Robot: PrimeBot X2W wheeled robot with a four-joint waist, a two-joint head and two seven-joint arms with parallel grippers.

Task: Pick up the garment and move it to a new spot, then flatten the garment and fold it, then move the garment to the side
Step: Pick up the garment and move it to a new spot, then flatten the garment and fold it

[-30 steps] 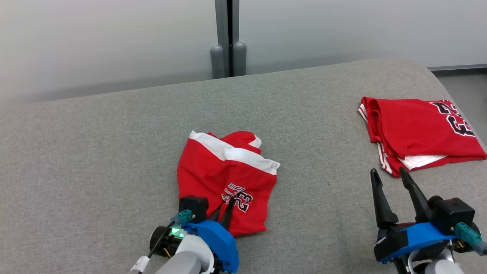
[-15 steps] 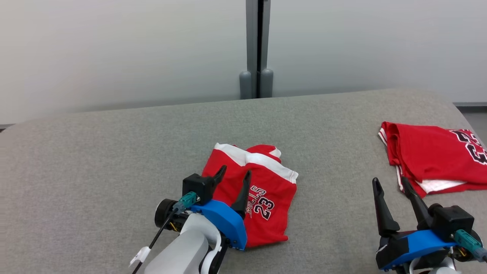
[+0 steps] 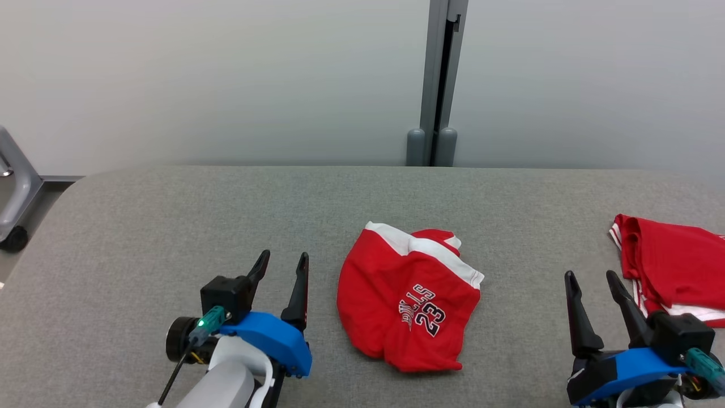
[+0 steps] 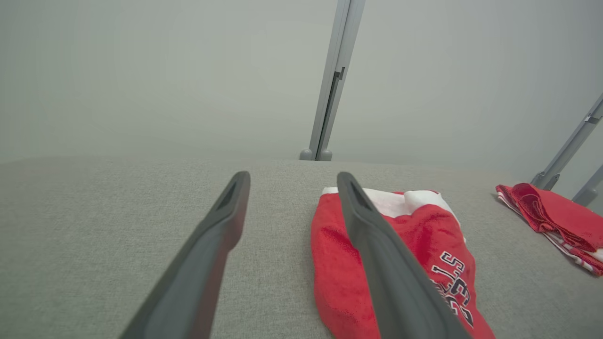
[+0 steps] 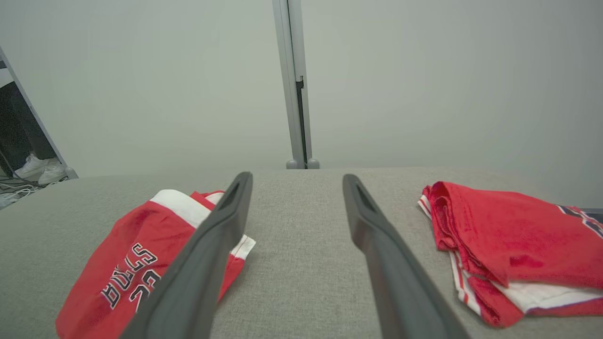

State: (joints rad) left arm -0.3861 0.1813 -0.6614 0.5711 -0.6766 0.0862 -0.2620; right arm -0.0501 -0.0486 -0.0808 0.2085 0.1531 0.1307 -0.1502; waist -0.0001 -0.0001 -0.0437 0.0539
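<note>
Garment point(image 3: 408, 300): red, white-trimmed, loosely folded.

I see coarse, matt grey woven cloth covering the worktop point(image 3: 170, 226). The garment point(image 3: 385, 294) is soft red cloth with a white band and flat printed lettering; the folded jersey point(image 3: 674, 255) right of it looks alike. The left gripper point(image 3: 285, 255) and right gripper point(image 3: 589, 275) have matt dark fingers point(image 3: 298, 286) and smooth blue plastic shells point(image 3: 272, 340).
</note>
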